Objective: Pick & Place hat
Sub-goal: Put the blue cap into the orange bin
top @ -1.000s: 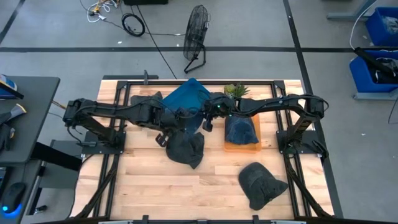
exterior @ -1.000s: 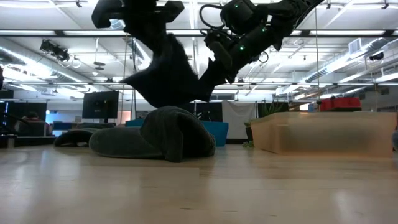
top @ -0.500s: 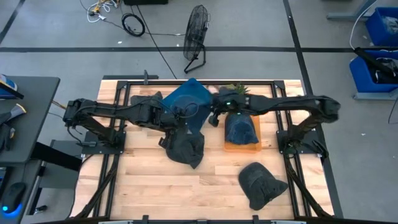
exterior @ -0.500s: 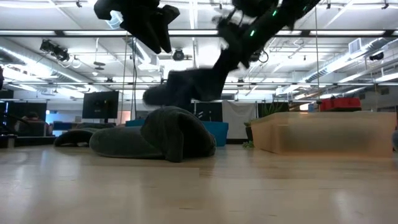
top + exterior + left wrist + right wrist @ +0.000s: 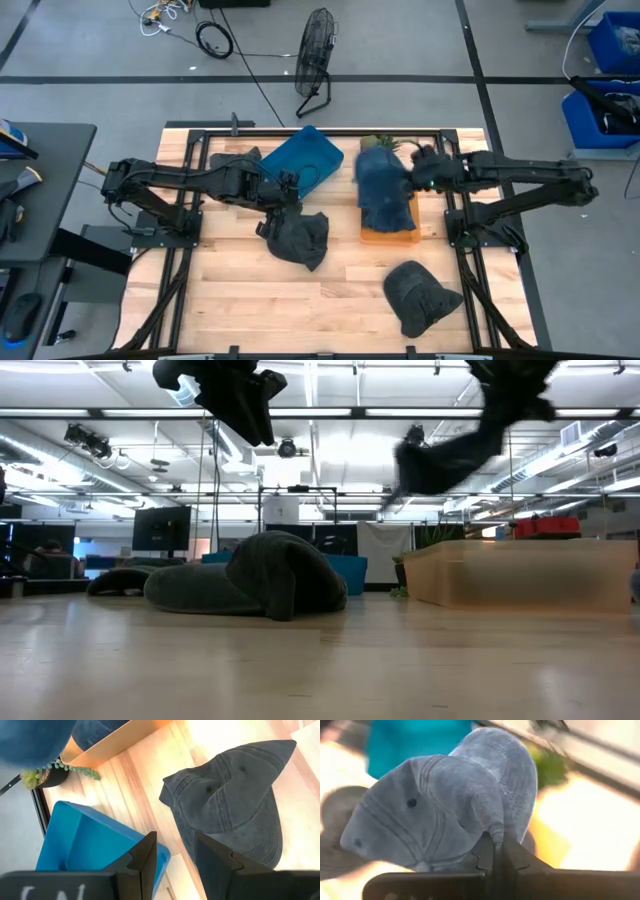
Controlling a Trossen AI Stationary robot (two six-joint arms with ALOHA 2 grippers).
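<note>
A blue-grey hat (image 5: 376,176) hangs in the air over the far end of the orange tray (image 5: 392,237), held by my right gripper (image 5: 412,177), which is shut on it. The low view shows that hat (image 5: 440,460) high above the table. A second blue hat (image 5: 392,214) lies in the tray. My left gripper (image 5: 285,196) is open and holds nothing. It hovers above a dark grey hat (image 5: 300,238) that lies flat on the table, also seen in the left wrist view (image 5: 235,795). My right gripper pinches a fold at the hat's edge (image 5: 494,833) between its two shut fingers. It comes at the hat slanting down from the table's right side. The hat is lifted clear and bulges out ahead of the fingers, above the tray.
A blue bin (image 5: 305,160) stands at the far middle of the table, with a small plant (image 5: 384,145) beside it. Another dark hat (image 5: 420,296) lies near the right front, and one more (image 5: 232,160) at the far left. Bare wood lies near the front left.
My right gripper has swung toward the table's right edge, carrying the blue-grey hat from beside my left gripper at the blue bin to above the orange tray. The hat, first hanging at both grippers, came away from the left one, which stayed in place.
</note>
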